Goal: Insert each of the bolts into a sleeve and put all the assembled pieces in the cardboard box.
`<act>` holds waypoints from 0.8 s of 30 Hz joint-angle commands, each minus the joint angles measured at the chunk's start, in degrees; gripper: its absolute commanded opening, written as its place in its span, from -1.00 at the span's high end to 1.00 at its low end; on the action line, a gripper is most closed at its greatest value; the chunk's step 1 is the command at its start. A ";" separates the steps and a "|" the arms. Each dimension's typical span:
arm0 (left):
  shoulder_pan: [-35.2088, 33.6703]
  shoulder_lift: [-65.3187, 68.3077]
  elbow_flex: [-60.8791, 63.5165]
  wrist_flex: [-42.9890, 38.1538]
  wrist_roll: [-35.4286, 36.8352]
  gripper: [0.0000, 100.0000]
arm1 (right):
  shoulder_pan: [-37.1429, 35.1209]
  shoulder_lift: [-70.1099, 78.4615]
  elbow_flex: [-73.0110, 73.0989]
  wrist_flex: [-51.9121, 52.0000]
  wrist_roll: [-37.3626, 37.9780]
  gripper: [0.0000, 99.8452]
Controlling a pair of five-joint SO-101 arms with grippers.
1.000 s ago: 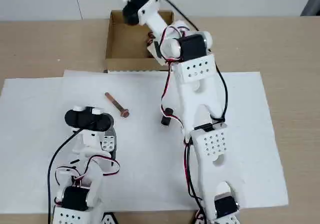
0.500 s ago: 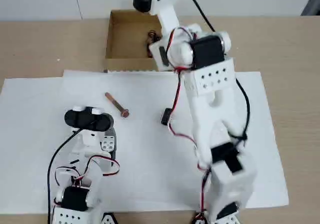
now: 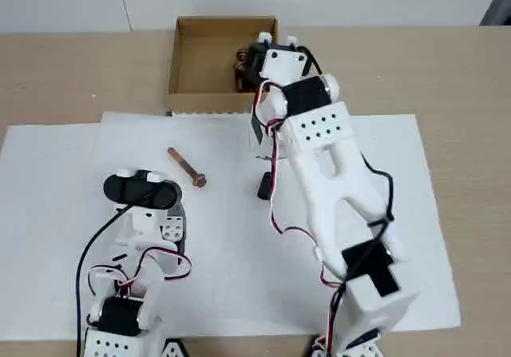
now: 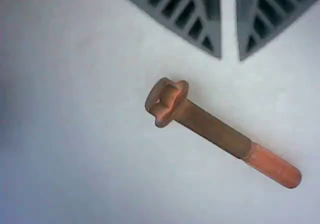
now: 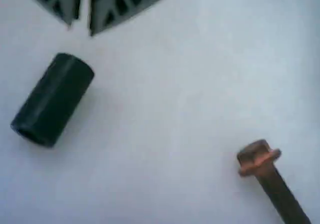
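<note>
A copper bolt [image 3: 187,168] lies on the white paper, ahead of my left gripper [image 3: 177,217]; in the left wrist view the bolt [image 4: 220,134] is just beyond the gripper [image 4: 228,57], whose fingers are shut and hold nothing. A black sleeve [image 3: 265,186] lies on its side right of the bolt. My right gripper [image 3: 256,140] hangs between the sleeve and the cardboard box [image 3: 172,61]. In the right wrist view the gripper [image 5: 80,28] is shut and empty, close to the sleeve [image 5: 52,99], with the bolt [image 5: 272,184] farther off. Assembled pieces [image 3: 242,60] lie in the box.
A white paper sheet [image 3: 64,213] covers the wooden table [image 3: 463,69]. The box stands on the wood just past the sheet's far edge. The right arm's body stretches across the sheet's right half.
The right arm has drawn back from over the box and come down toward the paper near the sleeve. The left arm, bolt and sleeve have not moved.
</note>
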 commanded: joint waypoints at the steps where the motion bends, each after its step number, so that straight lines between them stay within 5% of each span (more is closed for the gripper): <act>1: -0.44 -0.26 -0.22 -0.09 0.26 0.99 | -0.40 2.42 0.00 -0.75 -2.81 0.99; 13: -0.44 -0.26 -0.22 -0.09 0.26 0.99 | -2.33 10.95 0.00 -5.93 -3.60 0.99; 20: -0.35 -0.26 -0.22 -0.18 0.26 0.99 | -2.51 10.59 0.00 -5.49 -3.52 0.64; 24: -0.35 -0.26 -0.22 -0.18 0.26 0.99 | -2.51 10.95 0.00 -5.76 -3.52 0.61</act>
